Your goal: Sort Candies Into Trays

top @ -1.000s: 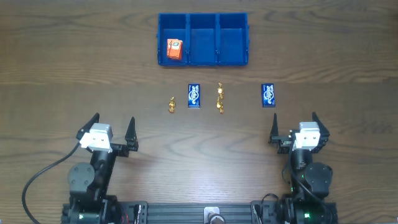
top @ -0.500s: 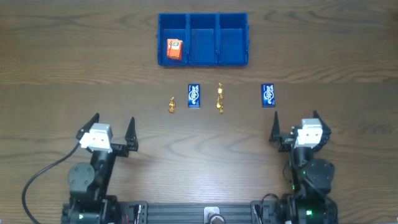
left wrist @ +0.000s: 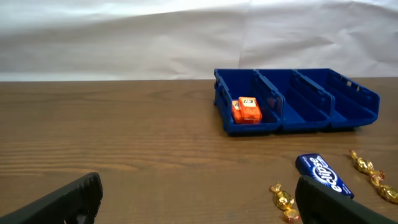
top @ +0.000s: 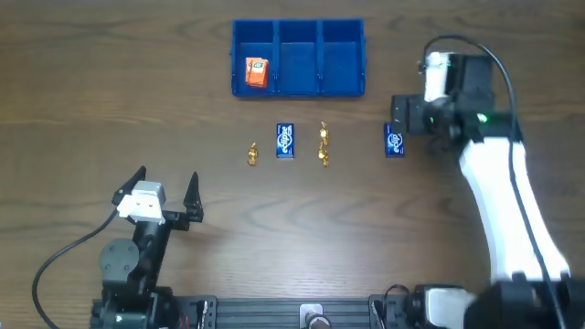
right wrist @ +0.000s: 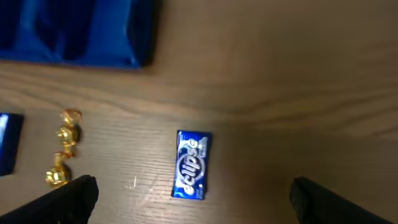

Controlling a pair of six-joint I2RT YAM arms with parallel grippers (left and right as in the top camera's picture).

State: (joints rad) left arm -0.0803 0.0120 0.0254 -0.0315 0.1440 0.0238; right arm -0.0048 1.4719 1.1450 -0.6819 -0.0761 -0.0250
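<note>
Swinging out from its parked spot near 5 o'clock, the right arm is now stretching toward 2 o'clock on the table. It is carrying the right gripper to the right-hand blue packet. Everything else is lying as it was a second ago.

At about 7 o'clock, the left gripper is parked high by its base with its jaws spread wide and nothing between them.

The row of loose sweets is running across the middle of the table:
- A single gold candy is lying at the 9 o'clock end.
- The left-hand blue packet is lying just beside it.
- Two more gold candies are lying one above the other.
- The right-hand blue packet is lying well apart at the 3 o'clock end.

The blue tray is standing at 12 o'clock. Orange candies are lying in its 9 o'clock compartment, and the other two compartments are looking bare.

The right gripper's jaws are spread. In its wrist view the packet is lying flat on the wood, centred between the fingers and apparently untouched. I am reading this as the start of a pick. Lowering straight down and closing across the packet's narrow sides looks like the next need, then carrying it to a free compartment.
</note>
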